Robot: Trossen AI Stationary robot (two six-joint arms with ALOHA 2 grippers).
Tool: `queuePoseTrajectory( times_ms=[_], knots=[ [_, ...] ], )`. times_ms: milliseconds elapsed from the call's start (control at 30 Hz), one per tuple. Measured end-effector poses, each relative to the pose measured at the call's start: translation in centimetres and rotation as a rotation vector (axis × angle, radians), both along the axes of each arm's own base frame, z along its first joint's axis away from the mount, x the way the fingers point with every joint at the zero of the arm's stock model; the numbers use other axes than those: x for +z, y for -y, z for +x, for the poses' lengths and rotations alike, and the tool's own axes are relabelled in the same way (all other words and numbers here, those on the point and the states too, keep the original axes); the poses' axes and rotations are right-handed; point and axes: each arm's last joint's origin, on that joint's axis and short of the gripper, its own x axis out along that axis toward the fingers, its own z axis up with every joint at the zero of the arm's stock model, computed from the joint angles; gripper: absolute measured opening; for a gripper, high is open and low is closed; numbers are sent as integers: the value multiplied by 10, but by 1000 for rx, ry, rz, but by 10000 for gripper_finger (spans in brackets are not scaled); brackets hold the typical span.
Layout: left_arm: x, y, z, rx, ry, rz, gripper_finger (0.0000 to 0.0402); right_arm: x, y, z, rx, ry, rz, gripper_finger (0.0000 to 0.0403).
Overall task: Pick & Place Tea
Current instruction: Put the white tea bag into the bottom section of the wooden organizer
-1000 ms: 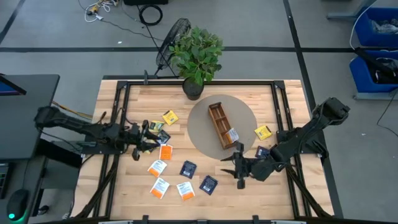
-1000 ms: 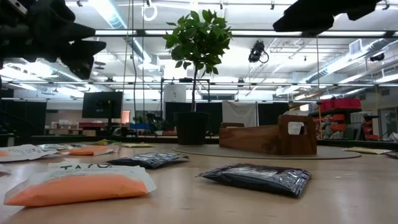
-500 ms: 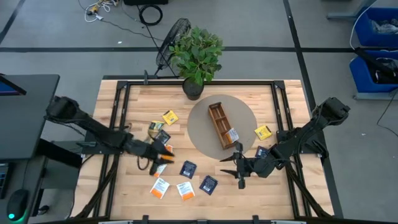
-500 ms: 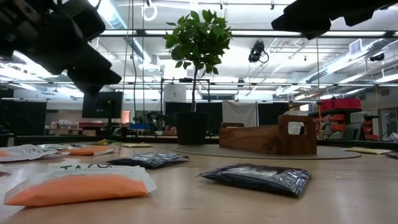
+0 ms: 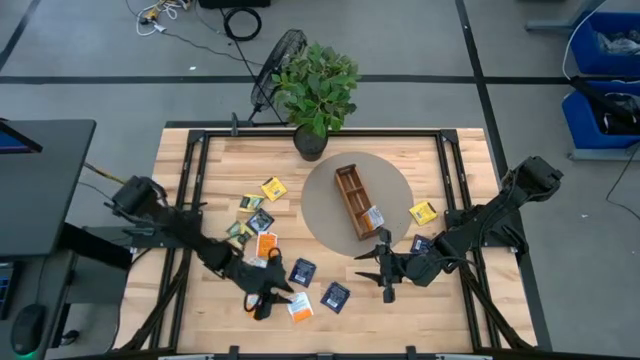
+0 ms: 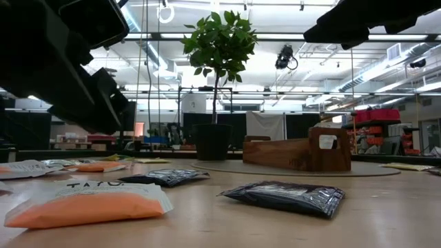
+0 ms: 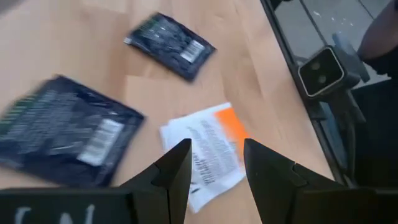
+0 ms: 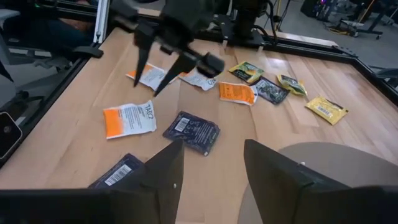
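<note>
Tea sachets lie flat and scattered on the table. There are orange-and-white ones [image 5: 298, 307] [image 5: 265, 245], navy ones [image 5: 302, 271] [image 5: 335, 296], green-and-black ones [image 5: 260, 220] and yellow ones [image 5: 272, 188] [image 5: 422, 212]. One sachet [image 5: 372, 217] stands in the wooden tray's [image 5: 350, 195] near end. My left gripper [image 5: 264, 300] [image 7: 216, 146] is open and hovers above the near-left sachets, with an orange-and-white sachet [image 7: 208, 152] showing between its fingers. My right gripper [image 5: 385, 278] [image 8: 211, 149] is open and waits off the tray's near end. Part of my left arm hides some sachets.
The tray sits on a round grey mat [image 5: 395, 185]. A potted plant [image 5: 315, 90] stands at the table's far edge. The low camera [image 7: 323, 68] sits at the near edge, close to my left gripper. A dark frame rail [image 5: 190, 190] runs along each side of the table.
My left gripper has swung from the table's left middle toward the near edge and the right, ending over the near orange-and-white sachets. It has stayed open. The sachets and my right arm have kept still.
</note>
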Motion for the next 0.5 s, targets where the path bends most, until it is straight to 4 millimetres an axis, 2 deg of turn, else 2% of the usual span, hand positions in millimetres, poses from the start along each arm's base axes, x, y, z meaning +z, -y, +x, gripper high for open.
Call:
queuePoseTrajectory(
  times_ms=[167, 300, 500],
  knots=[
    [-12, 13, 4, -20, -64, 34, 151, 0, 0, 0, -3, -1, 6, 178],
    [-20, 11, 4, 12, -114, 53, 151, 0, 0, 0, -3, -1, 6, 178],
    [-20, 10, 4, 59, -105, 72, 151, 0, 0, 0, -5, -1, 7, 178]
  ],
)
